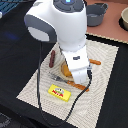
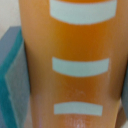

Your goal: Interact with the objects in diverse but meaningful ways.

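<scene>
Arm low over mat [image 1: 102,85]; bread block [image 2: 80,65] fills wrist view, probably on plate [image 1: 64,67]. Gripper hidden: you cannot tell jaw width. Step: reach or grasp. Next: you confirm hold before lifting.

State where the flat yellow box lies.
In the exterior view, the yellow box lies on the pale placemat, near its front edge, just in front of the fork.

Black table [image 1: 15,60] bears a striped mat [image 1: 102,85] (sausage [image 1: 52,58], yellow box [image 1: 58,91] atop).
</scene>
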Robot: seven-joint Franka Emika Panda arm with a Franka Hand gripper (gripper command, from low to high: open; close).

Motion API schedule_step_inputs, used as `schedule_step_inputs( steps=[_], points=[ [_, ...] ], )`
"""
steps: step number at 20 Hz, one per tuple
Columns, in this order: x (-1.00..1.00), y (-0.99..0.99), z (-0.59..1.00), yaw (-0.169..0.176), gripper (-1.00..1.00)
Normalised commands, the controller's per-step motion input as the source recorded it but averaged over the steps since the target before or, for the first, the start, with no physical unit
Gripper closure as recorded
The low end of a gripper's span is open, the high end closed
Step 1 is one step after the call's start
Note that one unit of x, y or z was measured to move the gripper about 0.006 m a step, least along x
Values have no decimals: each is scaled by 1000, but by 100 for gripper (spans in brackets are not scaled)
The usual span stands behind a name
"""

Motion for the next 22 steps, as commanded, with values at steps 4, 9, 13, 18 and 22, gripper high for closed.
schedule_step_inputs(
  steps=[4,9,13,18,22],
  points=[
    [51,310,899,11,-100],
    [0,330,1000,20,-100],
    [0,316,994,24,-100],
    [0,254,538,31,-100],
    [0,137,-44,35,-100]
  ],
)
